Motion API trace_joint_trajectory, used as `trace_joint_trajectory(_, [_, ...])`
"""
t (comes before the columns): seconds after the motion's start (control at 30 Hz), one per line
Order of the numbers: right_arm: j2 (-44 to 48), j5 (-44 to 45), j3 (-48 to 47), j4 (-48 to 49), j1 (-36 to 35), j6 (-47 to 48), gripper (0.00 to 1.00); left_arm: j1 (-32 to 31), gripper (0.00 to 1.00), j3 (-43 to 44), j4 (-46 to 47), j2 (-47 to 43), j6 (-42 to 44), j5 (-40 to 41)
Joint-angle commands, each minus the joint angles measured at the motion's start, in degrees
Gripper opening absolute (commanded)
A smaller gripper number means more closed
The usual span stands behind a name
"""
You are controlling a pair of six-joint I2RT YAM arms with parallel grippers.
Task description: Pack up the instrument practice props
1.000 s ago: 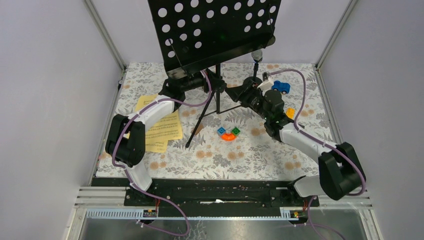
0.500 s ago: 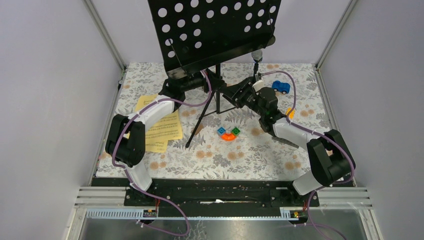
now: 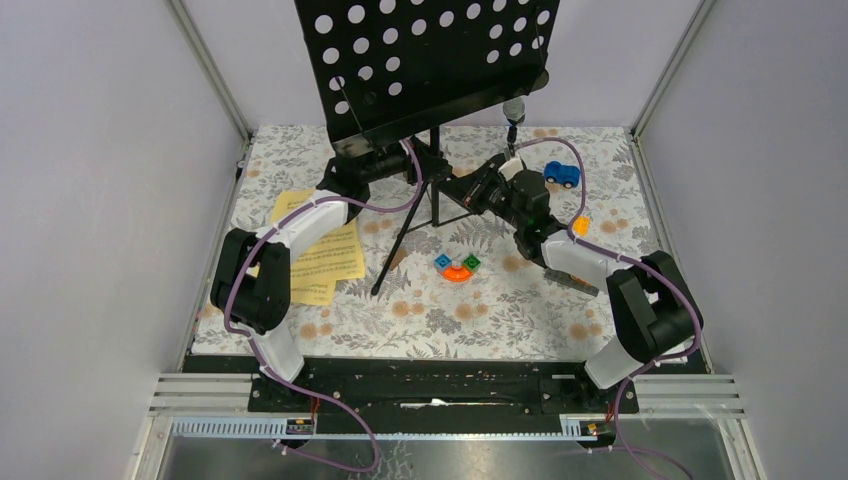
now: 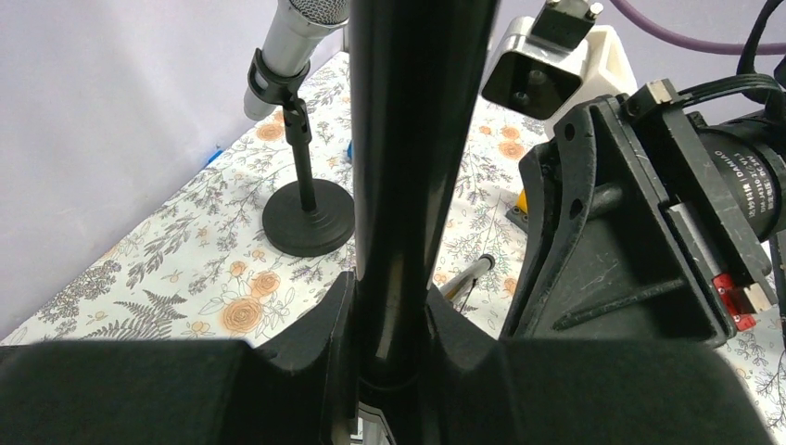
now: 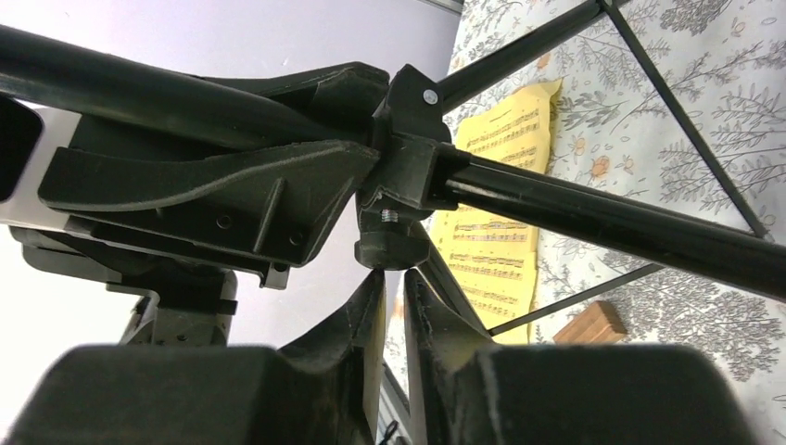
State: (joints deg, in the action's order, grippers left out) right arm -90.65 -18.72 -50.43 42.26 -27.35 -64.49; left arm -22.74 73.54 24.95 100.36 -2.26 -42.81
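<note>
The black perforated music rack (image 3: pixel 430 60) stands at the back middle of the table on tripod legs (image 3: pixel 400 245). My left gripper (image 3: pixel 425 160) is shut on its upright pole (image 4: pixel 408 185), one finger on each side. My right gripper (image 3: pixel 462 185) comes in from the right. Its jaws are shut to a thin slit, with the tips (image 5: pixel 394 278) just under the clamp knob (image 5: pixel 389 248) of the pole's collar. Yellow sheet-music pages (image 3: pixel 325 255) lie flat on the left. A silver microphone (image 4: pixel 297 37) sits in a black round-based holder (image 4: pixel 308 218) behind the rack.
A small blue toy car (image 3: pixel 562 174) is at the back right. An orange curved toy block (image 3: pixel 457 268) lies mid-table in front of the legs, and a small orange piece (image 3: pixel 580 225) by the right forearm. A wooden block (image 5: pixel 589 324) lies near a leg. Walls enclose three sides.
My right gripper has closed from wide open to nearly shut and has moved left, up against the pole's collar. Its elbow has swung inward. The left arm has not moved.
</note>
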Motion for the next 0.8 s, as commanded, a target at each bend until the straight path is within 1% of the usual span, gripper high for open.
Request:
trace_joint_trajectory(0.0, [1.05, 0.66, -4.49, -3.71, 0.12, 11.37, 0.19, 1.17, 0.00, 0.03, -8.04, 2.24, -6.48, 2.25])
trace_joint_trajectory(0.13, [1.65, 2.84, -5.77, -8.53, 0.14, 24.46, 0.17, 1.12, 0.00, 0.06, -7.94, 2.29, -6.70, 2.09])
trace_joint_trajectory(0.2, [1.94, 3.97, -6.27, -10.81, 0.12, 29.35, 0.19, 1.15, 0.00, 0.11, -7.87, 2.23, -6.70, 2.04])
trace_joint_trajectory(0.23, [2.15, 4.48, -6.40, -11.78, 0.11, 30.63, 0.22, 1.19, 0.00, 0.11, -7.89, 2.23, -6.70, 2.10])
trace_joint_trajectory(0.27, [2.54, 4.77, -6.36, -12.21, 0.13, 31.16, 0.29, 1.13, 0.00, 0.07, -7.85, 2.28, -6.70, 2.11])
trace_joint_trajectory(0.3, [2.89, 4.85, -6.10, -12.05, 0.13, 31.11, 0.35, 1.14, 0.00, 0.03, -7.87, 2.24, -6.70, 2.04])
trace_joint_trajectory(0.4, [3.95, 3.89, -5.16, -10.07, 0.11, 29.05, 0.50, 1.13, 0.00, 0.05, -7.99, 2.27, -6.62, 2.11])
trace_joint_trajectory(0.47, [4.43, 3.43, -4.57, -8.52, 0.13, 27.27, 0.53, 1.19, 0.00, 0.01, -7.95, 2.18, -6.57, 2.11])
trace_joint_trajectory(0.63, [5.45, 2.45, -3.28, -4.23, 0.15, 22.72, 0.58, 1.15, 0.00, 0.02, -7.94, 2.14, -6.51, 2.05])
trace_joint_trajectory(0.77, [5.32, 6.15, -3.82, -4.69, 0.13, 15.58, 0.61, 1.13, 0.00, -0.01, -7.98, 2.24, -6.47, 2.02])
